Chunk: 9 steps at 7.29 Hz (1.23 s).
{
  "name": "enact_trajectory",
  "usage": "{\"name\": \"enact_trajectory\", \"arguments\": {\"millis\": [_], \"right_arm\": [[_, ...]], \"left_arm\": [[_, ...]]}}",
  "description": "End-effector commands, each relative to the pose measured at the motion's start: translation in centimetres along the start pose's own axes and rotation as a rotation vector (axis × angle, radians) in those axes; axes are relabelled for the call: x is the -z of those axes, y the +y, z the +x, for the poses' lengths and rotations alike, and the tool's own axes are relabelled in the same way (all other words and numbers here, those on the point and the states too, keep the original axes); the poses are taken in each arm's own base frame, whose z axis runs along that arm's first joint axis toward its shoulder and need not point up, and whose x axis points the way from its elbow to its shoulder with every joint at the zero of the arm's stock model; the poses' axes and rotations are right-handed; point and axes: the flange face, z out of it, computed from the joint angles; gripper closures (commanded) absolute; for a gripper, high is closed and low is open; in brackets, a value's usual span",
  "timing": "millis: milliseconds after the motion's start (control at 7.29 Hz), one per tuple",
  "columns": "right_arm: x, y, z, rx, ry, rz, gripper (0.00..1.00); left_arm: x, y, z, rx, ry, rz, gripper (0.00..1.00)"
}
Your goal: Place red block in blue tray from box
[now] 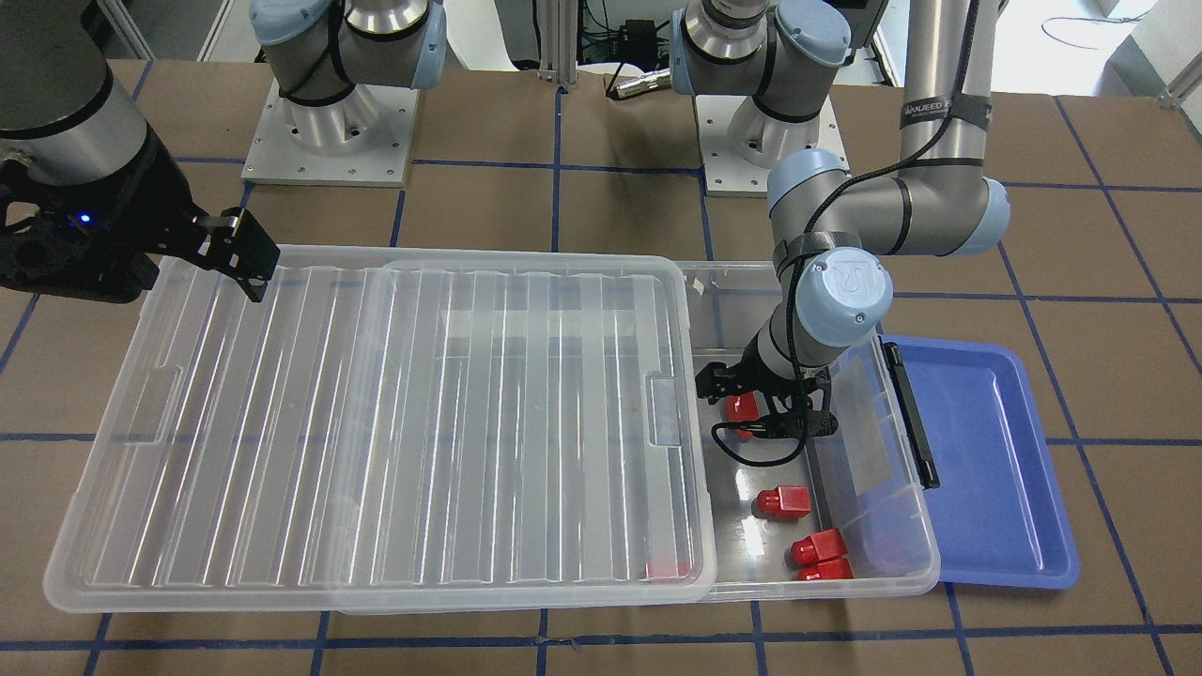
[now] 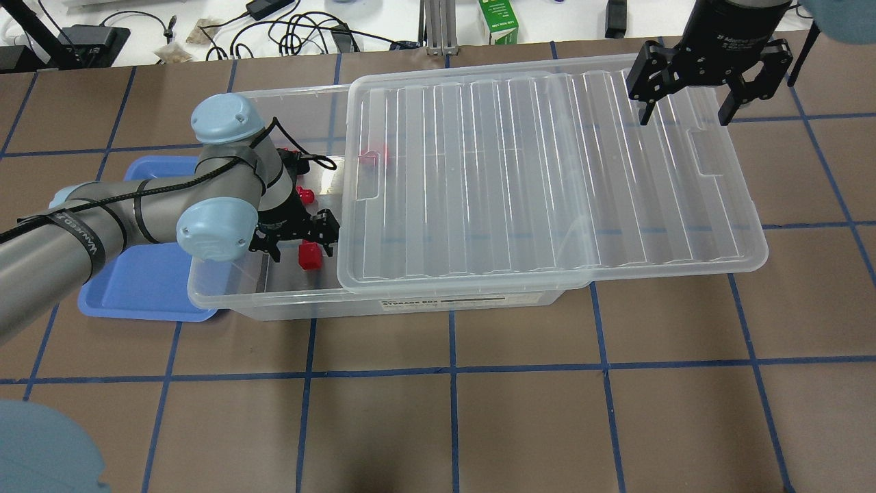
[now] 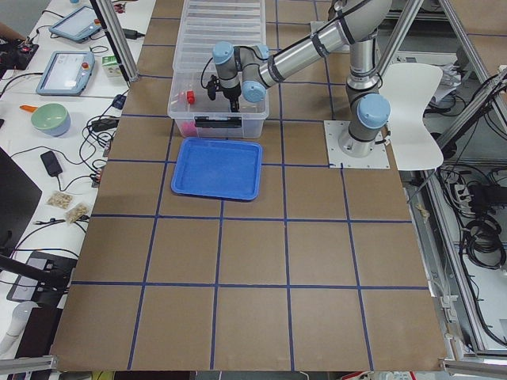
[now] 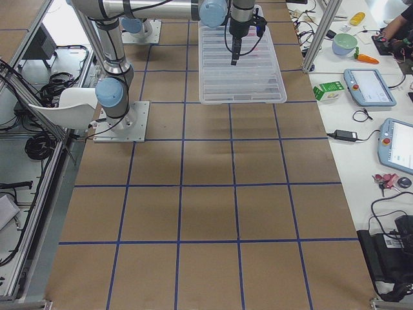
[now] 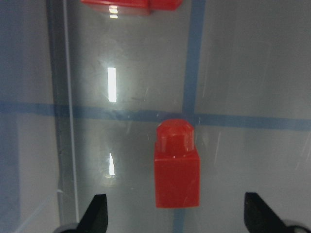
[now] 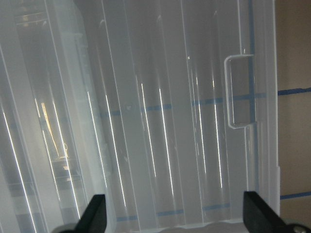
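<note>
A red block [image 5: 177, 167] lies on the floor of the clear box [image 1: 845, 590], stub pointing away, between the open fingers of my left gripper [image 5: 175, 196], which hangs low over it without touching. The same block shows in the front view [image 1: 742, 407] and the overhead view [image 2: 309, 255]. Several more red blocks [image 1: 784, 502] lie in the box's open end. The blue tray [image 1: 986, 469] sits empty beside the box. My right gripper [image 2: 684, 109] is open and empty above the far end of the lid [image 2: 547, 171].
The ribbed clear lid [image 1: 376, 422] is slid sideways, covering most of the box and overhanging its end. One red block [image 1: 669, 568] lies under the lid's edge. The box's black latch [image 1: 911, 413] faces the tray. Brown table with blue tape lines all around.
</note>
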Motion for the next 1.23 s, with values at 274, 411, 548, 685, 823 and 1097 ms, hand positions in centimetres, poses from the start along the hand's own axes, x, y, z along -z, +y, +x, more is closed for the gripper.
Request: {"name": "enact_trajectory", "arguments": {"millis": [274, 411, 548, 685, 823, 1097], "right_arm": [[-0.7, -0.6, 0.6, -0.017, 0.014, -0.008, 0.0], [-0.7, -0.7, 0.6, -0.017, 0.014, -0.005, 0.0], [-0.7, -0.6, 0.6, -0.017, 0.014, -0.006, 0.0], [-0.8, -0.5, 0.6, -0.018, 0.017, -0.012, 0.0], [-0.9, -0.6, 0.6, -0.018, 0.017, -0.014, 0.0], [-1.1, -0.5, 0.7, -0.018, 0.019, -0.023, 0.0]], "left_arm": [[0.1, -0.2, -0.2, -0.006, 0.009, 0.025, 0.8], [0.5, -0.1, -0.1, -0.005, 0.011, 0.036, 0.86], [0.9, -0.2, 0.0, -0.008, 0.01, 0.048, 0.95], [1.5, -0.2, 0.0, -0.009, 0.007, 0.057, 1.0], [2.7, -0.2, -0.4, -0.014, -0.032, 0.083, 1.0], [9.0, -1.1, -0.1, -0.017, -0.043, 0.122, 1.0]]}}
